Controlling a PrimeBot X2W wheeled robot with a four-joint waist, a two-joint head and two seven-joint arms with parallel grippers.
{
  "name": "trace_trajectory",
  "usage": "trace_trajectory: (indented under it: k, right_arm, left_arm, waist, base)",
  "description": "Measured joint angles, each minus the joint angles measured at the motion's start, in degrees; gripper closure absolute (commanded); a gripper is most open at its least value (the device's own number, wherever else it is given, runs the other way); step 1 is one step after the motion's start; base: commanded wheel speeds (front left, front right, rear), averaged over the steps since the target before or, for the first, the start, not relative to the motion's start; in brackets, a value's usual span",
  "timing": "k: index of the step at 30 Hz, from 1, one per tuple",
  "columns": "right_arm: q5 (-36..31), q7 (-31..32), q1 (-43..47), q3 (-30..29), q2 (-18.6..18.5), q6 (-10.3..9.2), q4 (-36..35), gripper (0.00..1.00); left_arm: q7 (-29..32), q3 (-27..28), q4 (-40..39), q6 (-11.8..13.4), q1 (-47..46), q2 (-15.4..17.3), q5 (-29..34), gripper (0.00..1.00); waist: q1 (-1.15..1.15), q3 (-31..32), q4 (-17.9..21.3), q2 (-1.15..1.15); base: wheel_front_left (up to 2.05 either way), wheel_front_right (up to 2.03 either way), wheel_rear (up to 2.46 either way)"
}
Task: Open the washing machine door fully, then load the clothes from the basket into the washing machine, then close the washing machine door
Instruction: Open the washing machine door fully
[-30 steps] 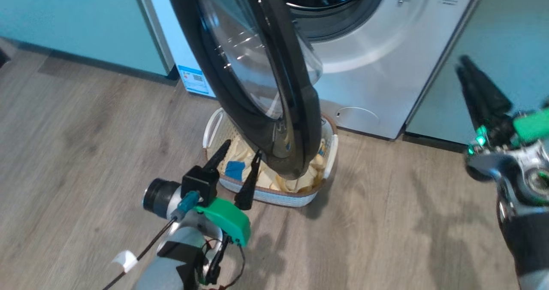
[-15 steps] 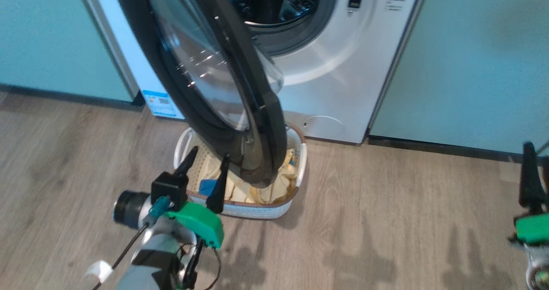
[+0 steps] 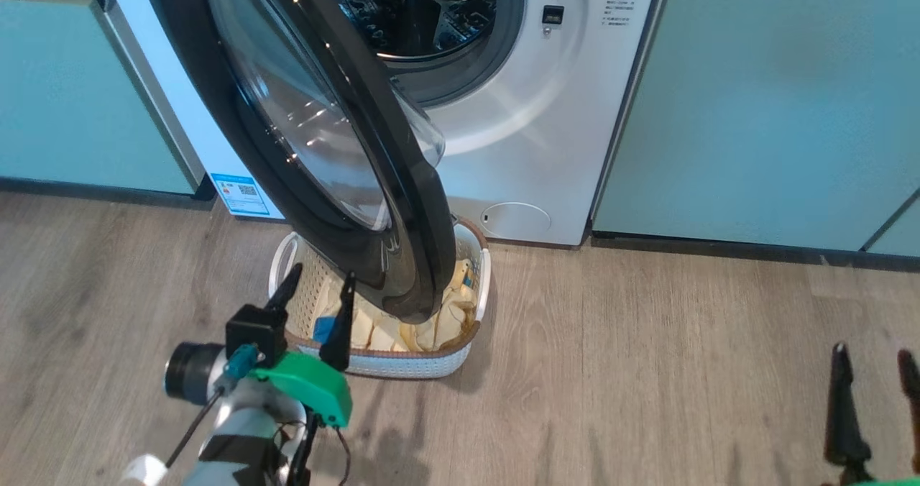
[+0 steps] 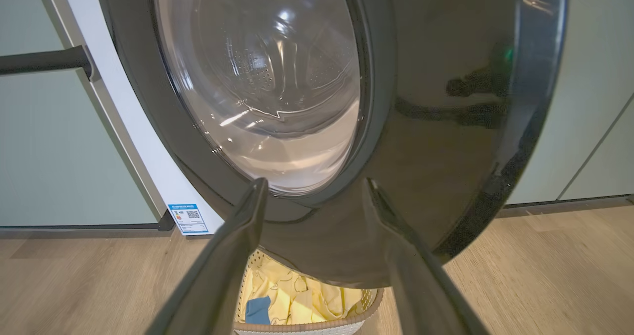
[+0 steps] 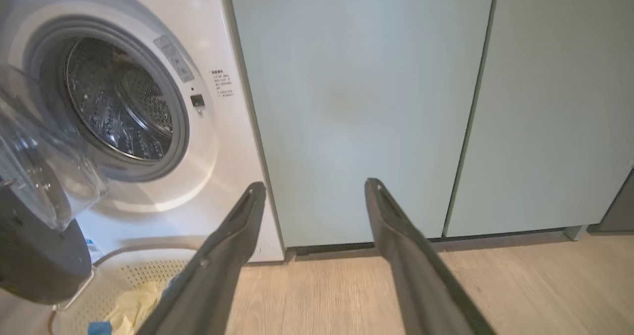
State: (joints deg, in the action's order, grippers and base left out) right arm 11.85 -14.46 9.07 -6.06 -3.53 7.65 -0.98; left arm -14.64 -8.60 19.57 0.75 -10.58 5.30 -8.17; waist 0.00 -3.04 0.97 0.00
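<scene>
Glossy black plastic rims the large round washing machine door (image 3: 316, 134), which has a bulging clear glass bowl at its centre. In the head view it stands out from the big white front-loading washing machine (image 3: 532, 134) and overhangs the small cream-white perforated plastic basket (image 3: 402, 364). The basket sits on the matte wood-grain floor (image 3: 647, 371) just in front of the washing machine. Soft, crumpled cream-yellow clothes (image 3: 438, 324) with a blue patch lie in it, partly hidden by the door's lower edge. The left pincer (image 3: 322, 274) hovers in front of the washing machine by the basket's near rim, its fingers spread and empty. The right pincer (image 3: 871, 351) is well off to the machine's right, also spread and holding nothing.

In the left wrist view, the two long dark fingers frame the door's mirror-smooth lower rim, seemingly without touching it. A small blue sticker (image 4: 187, 217) marks the machine's lower corner.

In the right wrist view, the perforated steel drum (image 5: 119, 107) inside its grey ring looks bare of fabric. Flat pale green cabinet doors (image 5: 356, 102) stand to the machine's right.

By my reading, the door is open but perhaps not fully, since it blocks the basket. Loading the clothes and closing the door both remain to be done.
</scene>
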Motion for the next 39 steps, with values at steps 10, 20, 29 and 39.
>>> trace_trajectory:
  k: [10, 20, 29, 39]
  right_arm:
    - [-4.1, 0.0, 3.3, 0.1, 1.5, 0.00, -2.1, 0.00]
    - [-3.3, 0.0, 3.3, 0.3, 1.6, 0.00, -2.1, 0.00]
    - [-3.3, 0.0, 3.3, 0.3, 1.6, 0.00, -2.2, 0.00]
    - [-2.8, 0.0, 3.3, 0.3, 1.6, 0.00, -2.2, 0.00]
  left_arm:
    - [0.0, 1.2, -0.2, 0.5, 1.0, 0.4, 0.0, 0.00]
    - [0.0, 1.2, -0.3, 0.5, 1.1, 0.4, 0.0, 0.00]
    - [0.0, 1.2, -0.2, 0.5, 1.0, 0.4, 0.0, 0.00]
    - [0.0, 1.3, 0.0, 0.4, 1.0, 0.3, 0.0, 1.00]
  waist:
    - [0.00, -0.4, 0.9, 0.00]
    - [0.00, -1.1, 0.9, 0.00]
    - [0.01, -0.7, 0.9, 0.00]
    - [0.01, -0.4, 1.1, 0.00]
  base:
    - [0.00, 0.00, 0.00]
    - [0.00, 0.00, 0.00]
    - [0.00, 0.00, 0.00]
    - [0.00, 0.00, 0.00]
